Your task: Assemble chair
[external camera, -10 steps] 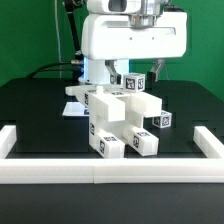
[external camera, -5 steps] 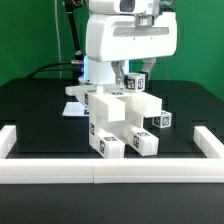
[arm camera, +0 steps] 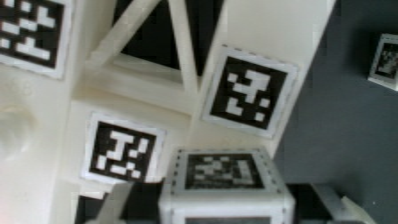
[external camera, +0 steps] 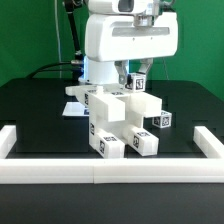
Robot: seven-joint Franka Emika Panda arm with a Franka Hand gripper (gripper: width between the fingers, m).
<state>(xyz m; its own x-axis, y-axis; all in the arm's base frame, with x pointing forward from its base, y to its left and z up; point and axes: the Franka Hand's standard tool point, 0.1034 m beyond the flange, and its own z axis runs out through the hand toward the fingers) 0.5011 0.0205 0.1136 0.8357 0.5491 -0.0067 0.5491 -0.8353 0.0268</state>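
Partly built chair [external camera: 115, 125] of chunky white plastic blocks, small black-and-white square tags on several faces. Stands near the middle of the flat black table [external camera: 35, 118], well behind the long white border rail [external camera: 110, 172] that runs along the near edge and turns back at both ends. Rises as a stepped stack: two tagged block ends low at the front, taller blocks behind, flat white pieces jutting toward the exterior view's left; a separate tagged block lies on the table at the exterior view's right. Carries at its highest point a small white tagged block [external camera: 137, 85], upright, tag facing the exterior camera. Two-finger gripper [external camera: 136, 76] of the white robot arm [external camera: 130, 40] straight above, pointing down, fingers reaching down either side of that small white tagged block. Jaws narrow, clamped on it: in the wrist view the dark pads [arm camera: 324, 198] lie against both flanks of the block with no gap to be seen, its tag between them. Beyond, in the same wrist view, more tagged white faces and slanting white bars of the chair over the black table. Green backdrop [external camera: 25, 45] behind the arm.
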